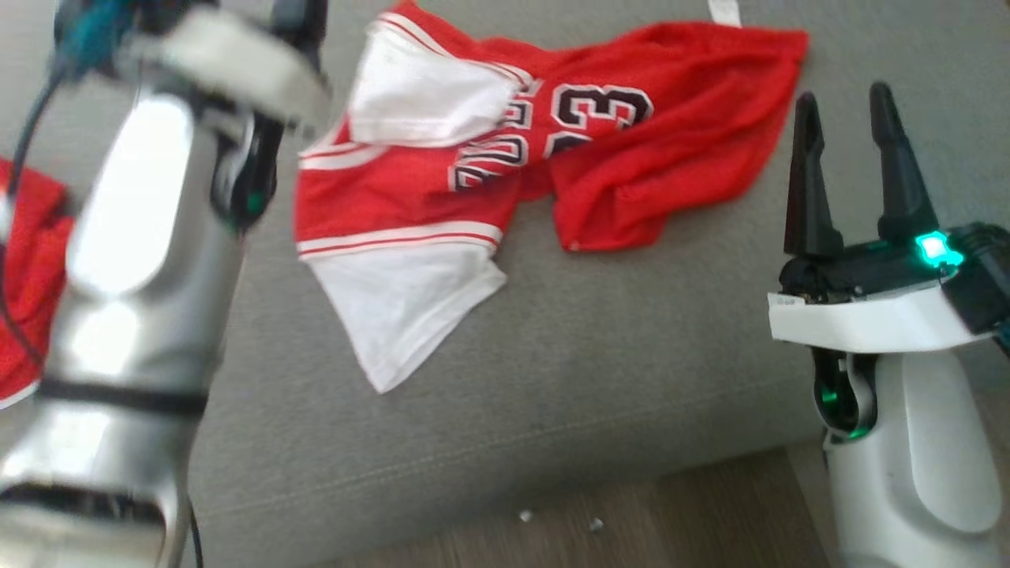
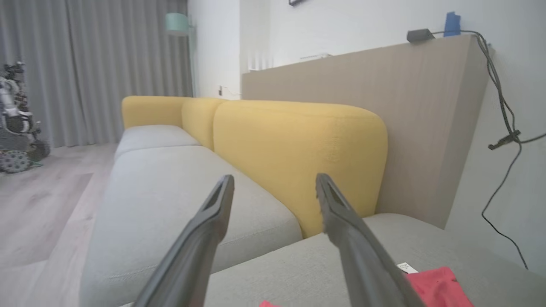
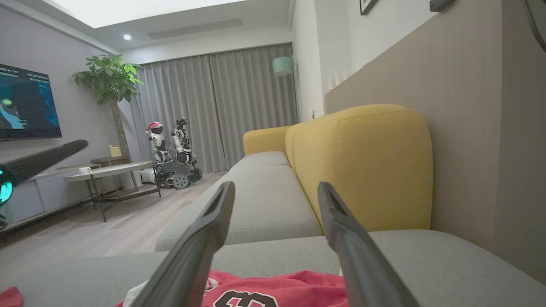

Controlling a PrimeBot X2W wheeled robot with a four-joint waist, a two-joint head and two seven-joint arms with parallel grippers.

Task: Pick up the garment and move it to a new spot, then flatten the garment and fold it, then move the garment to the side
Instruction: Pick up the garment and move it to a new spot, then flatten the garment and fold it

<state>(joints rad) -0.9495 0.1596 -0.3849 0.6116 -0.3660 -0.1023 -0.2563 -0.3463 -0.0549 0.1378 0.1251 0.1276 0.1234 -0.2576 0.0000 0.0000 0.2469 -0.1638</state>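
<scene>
At far left of the head view, a patch of red mesh fabric (image 1: pixel 28 260) is noted at the frame edge, partly hidden behind the left forearm (image 1: pixel 134 260); whether it belongs to the garment cannot be told. The forearm is blurred and silvery and rises across the left side of the frame. The left gripper (image 2: pixel 275 178) is recorded in its wrist view with jaws spread wide, the yellow backrest (image 2: pixel 298 149) seen through the gap; a red corner of cloth (image 2: pixel 435 288) lies just beside its right-hand finger.

Centre: the garment (image 1: pixel 678 118), a red jersey with white panels and black-and-white numerals, is spread crumpled on the grey sofa cushion (image 1: pixel 592 355). One white panel is folded over the top and another hangs toward the cushion's front edge. Neither gripper is touching it.

Right: the right gripper (image 1: pixel 843 95) is held upright beside the garment's right edge, clear of it, jaws wide apart. A green light is lit on its wrist. Wood floor (image 1: pixel 631 521) is seen below the cushion.
</scene>
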